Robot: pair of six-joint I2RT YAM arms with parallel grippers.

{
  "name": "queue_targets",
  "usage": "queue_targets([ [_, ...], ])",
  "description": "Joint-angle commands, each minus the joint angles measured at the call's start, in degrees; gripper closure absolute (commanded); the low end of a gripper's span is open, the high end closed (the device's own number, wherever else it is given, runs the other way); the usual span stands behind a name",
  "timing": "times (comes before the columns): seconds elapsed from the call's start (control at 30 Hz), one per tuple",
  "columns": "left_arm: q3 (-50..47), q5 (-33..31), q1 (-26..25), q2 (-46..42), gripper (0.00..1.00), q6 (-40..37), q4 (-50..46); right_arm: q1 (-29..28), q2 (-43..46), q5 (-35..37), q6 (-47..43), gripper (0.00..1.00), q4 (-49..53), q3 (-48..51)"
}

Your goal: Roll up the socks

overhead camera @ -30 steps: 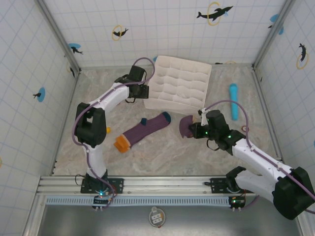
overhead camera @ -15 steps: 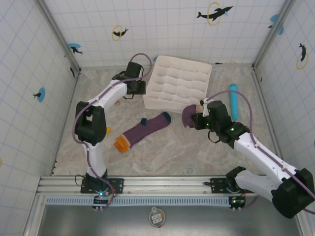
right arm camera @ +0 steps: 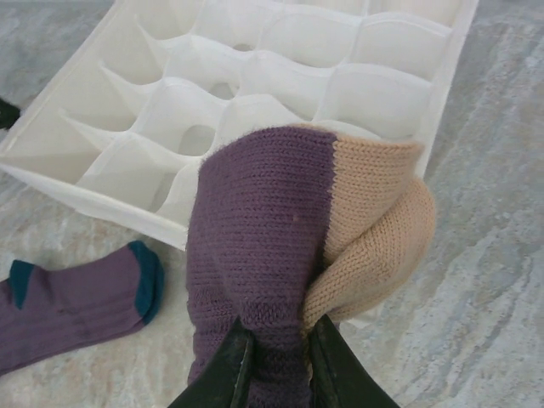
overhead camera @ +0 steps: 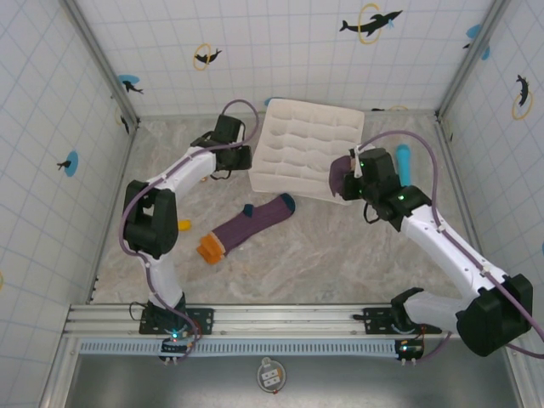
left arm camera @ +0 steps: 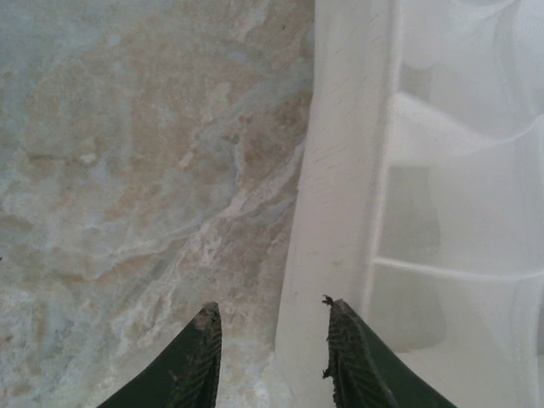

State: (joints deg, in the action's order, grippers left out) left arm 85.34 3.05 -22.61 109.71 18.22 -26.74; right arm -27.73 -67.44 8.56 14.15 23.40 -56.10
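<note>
The right claw [right arm camera: 274, 357] is pressed tight on the rolled sock [right arm camera: 280, 246], pinching it from below. This sock is a fat bundle, purple on the left side and tan on the right. In the top view it hangs right of the middle of the frame, over the lower right corner of the white tray [overhead camera: 310, 140].

The tray has many little pockets. It sits at the top middle of the table [overhead camera: 323, 255], turned a bit.

The flat sock [overhead camera: 251, 225] lies on the table just below the tray, in the middle of the frame. It is purple, with an orange cuff at the lower left and dark teal bits at the upper right. It lies on a slant and no claw touches it.

The left claw [left arm camera: 268, 340] is at the left side of the tray. Its two fingers are spread a little – one is over the bare table and the other is at the tray's side wall. I cannot tell if that finger touches the wall.

A light blue cylinder [overhead camera: 403, 157] lies on the right – partly behind the right arm.
</note>
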Motion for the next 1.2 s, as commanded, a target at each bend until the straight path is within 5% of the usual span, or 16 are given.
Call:
queue_targets([
  [0.0, -2.65, 0.59, -0.85, -0.55, 0.65, 0.72, -4.23, 1.12, -0.39, 0.6, -1.24, 1.0, 1.09, -2.74],
  [0.1, -3.42, 0.18, -1.18, -1.45, 0.64, 1.02, -3.98, 1.52, -0.39, -0.1, -1.1, 1.0, 1.26, -2.92],
  [0.57, 4.51, -4.85, -1.12, -2.24, 0.2, 4.69, -7.5, 1.71, 1.87, -1.34, -0.57, 1.0, 3.32, -2.35],
  [0.7, 6.09, -1.86, -1.12, -2.07, 0.2, 5.49, -6.83, 1.72, 2.02, -1.27, -1.2, 1.0, 3.71, -2.33],
  [1.17, 4.97, 3.31, -1.3, 2.83, 0.5, 6.06, -5.21, 2.23, -1.59, 3.45, -7.75, 1.0, 3.12, -6.55],
])
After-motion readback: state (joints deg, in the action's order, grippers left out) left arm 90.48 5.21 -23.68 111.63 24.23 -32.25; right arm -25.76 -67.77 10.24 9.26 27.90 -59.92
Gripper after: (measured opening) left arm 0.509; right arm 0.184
